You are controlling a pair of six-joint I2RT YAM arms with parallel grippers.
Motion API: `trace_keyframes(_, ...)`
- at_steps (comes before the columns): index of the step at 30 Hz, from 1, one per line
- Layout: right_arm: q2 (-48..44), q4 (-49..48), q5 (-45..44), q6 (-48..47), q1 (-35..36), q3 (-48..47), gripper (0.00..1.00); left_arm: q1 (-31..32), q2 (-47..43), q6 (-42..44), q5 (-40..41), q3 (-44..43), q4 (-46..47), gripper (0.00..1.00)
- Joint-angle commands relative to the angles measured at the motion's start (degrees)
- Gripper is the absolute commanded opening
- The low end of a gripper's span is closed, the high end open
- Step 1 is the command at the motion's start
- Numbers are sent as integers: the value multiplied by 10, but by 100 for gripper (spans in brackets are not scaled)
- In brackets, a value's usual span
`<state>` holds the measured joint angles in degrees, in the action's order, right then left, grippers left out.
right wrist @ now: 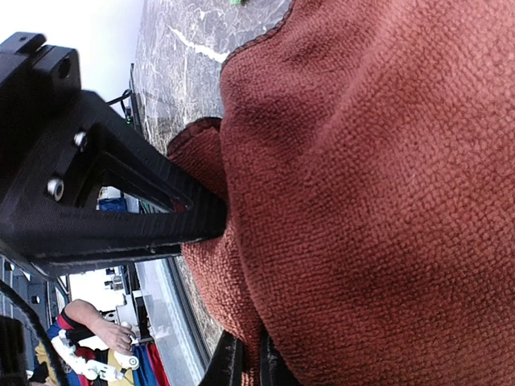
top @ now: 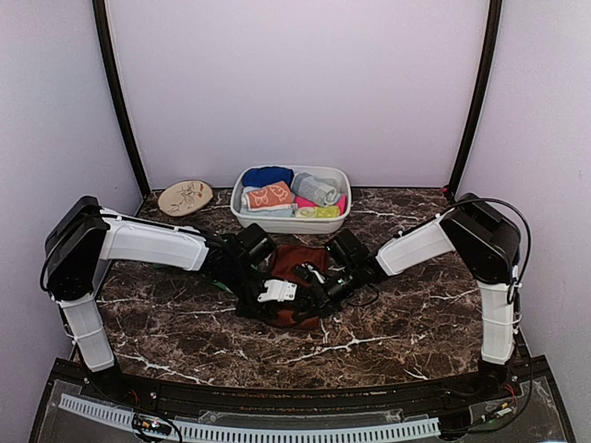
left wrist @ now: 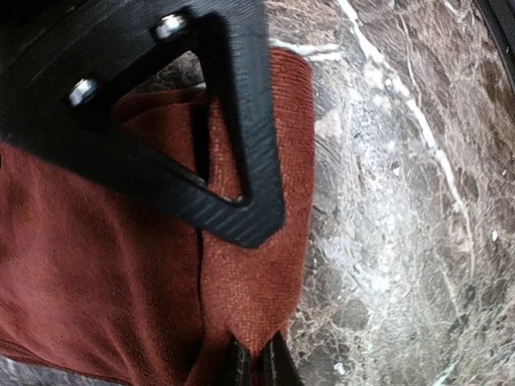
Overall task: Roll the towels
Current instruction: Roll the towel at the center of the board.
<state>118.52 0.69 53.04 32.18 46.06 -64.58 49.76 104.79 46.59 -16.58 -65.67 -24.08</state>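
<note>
Rust-brown terry is what you are working with: the rust-brown towel [top: 297, 263] lies bunched on the marble table [top: 416, 318], at its middle, between the two arms and just in front of the white basin [top: 291, 223].

Expect it to be light, limp and a little grippy. It will sag and fold under its own weight, and the pile should drag on the stone rather than slide. Nothing about it is fragile, so a firm pinch does no harm. Take it by the hemmed edge or a corner, where the cloth is doubled and a pinch catches every layer.

On the left, your left hand [left wrist: 259, 363] is closed on the cloth. Its tips pinch a narrow tuck where one layer folds over another, close to the towel's edge and the bare table. On the right, your right hand [right wrist: 248, 363] is likewise clamped, with cloth squeezed between its tips below a thick rolled-over fold.

As for looks, it is a plain, unprinted towel with a fine looped weave and a stitched border, and here it is crumpled rather than flat. From above the arms hide much of it, so you cannot tell how far any roll has formed. Behind it, the basin holds other cloths — among them an orange printed towel [top: 269, 196].
</note>
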Motion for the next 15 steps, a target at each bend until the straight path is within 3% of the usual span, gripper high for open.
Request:
trace_keyframes(1,-11,-13,-26,6,-2,16,7,-37,16,-48,-74,-25,-52,0)
trace_keyframes(4,-60,-25,-105,-28,-4,45,22,-73,35,-72,-134,-43,-86,0)
trace_keyframes(5,-81,-31,-136,-43,-4,58,31,-81,44,-75,-147,-48,-97,0)
trace_keyframes(8,-142,-40,-224,-86,-4,90,69,-96,67,-82,-179,-60,-125,0)
trace_keyframes(9,-167,-38,-254,-100,-4,98,95,-97,74,-82,-189,-64,-134,0)
trace_keyframes(10,-184,-35,-284,-115,-4,106,99,-98,80,-81,-198,-67,-142,0)
trace_keyframes(15,-308,-37,-491,-187,9,164,100,-98,86,-61,-249,-82,-197,0)
